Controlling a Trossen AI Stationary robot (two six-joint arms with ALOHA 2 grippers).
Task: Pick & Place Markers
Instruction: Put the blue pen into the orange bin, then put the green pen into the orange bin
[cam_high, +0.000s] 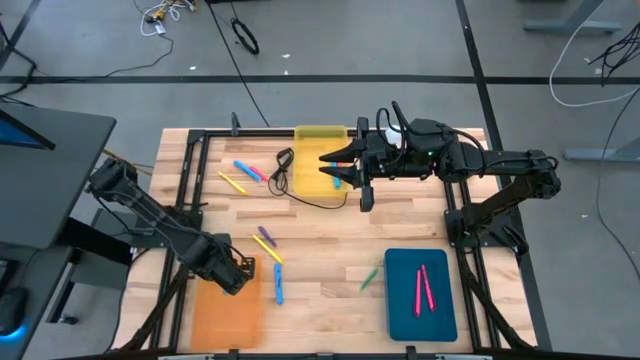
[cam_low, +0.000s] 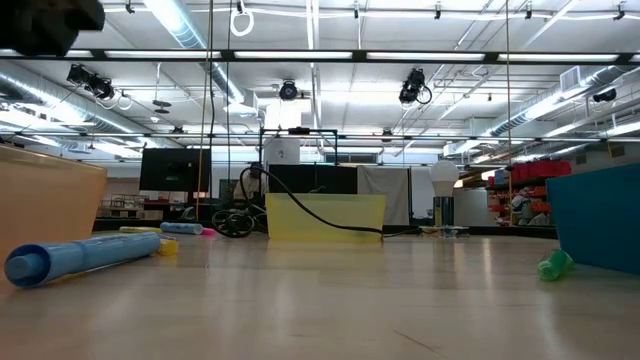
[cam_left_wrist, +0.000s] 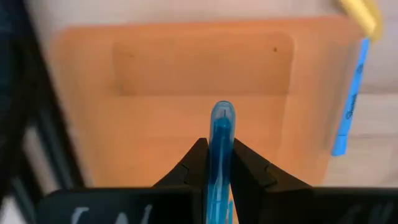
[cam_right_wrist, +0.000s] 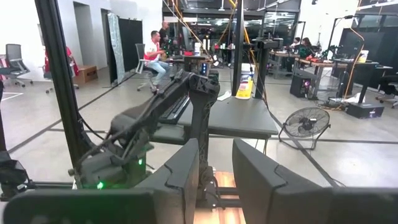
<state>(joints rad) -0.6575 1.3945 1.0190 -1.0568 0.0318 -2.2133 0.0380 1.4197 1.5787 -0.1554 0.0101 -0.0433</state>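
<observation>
Blue marker (cam_left_wrist: 220, 155): clamped upright between the fingers of the left end effector (cam_left_wrist: 217, 163), seen in the left wrist view directly over the orange tray (cam_left_wrist: 93, 93).
Left end effector (cam_high: 236, 272): positioned at the near-left of the wooden desk (cam_high: 330, 240), at the top edge of the orange tray (cam_high: 226, 315); closed on the marker.
Right end effector (cam_high: 328, 160): held over the yellow tray (cam_high: 310, 135) at the far side of the desk; fingers spread apart with nothing between them in the right wrist view.
Loose markers: a blue one (cam_high: 278, 284) and a yellow one (cam_high: 266, 250) lie just beside the orange tray, a purple one (cam_high: 266, 236) close by; a green one (cam_high: 370, 278) lies left of the teal tray (cam_high: 400, 300).
Teal tray contents: two pink-red markers (cam_high: 423, 288) lie inside.
Far-left group: yellow, blue and pink markers (cam_high: 245, 174) lie beside a black cable (cam_high: 285, 165).
</observation>
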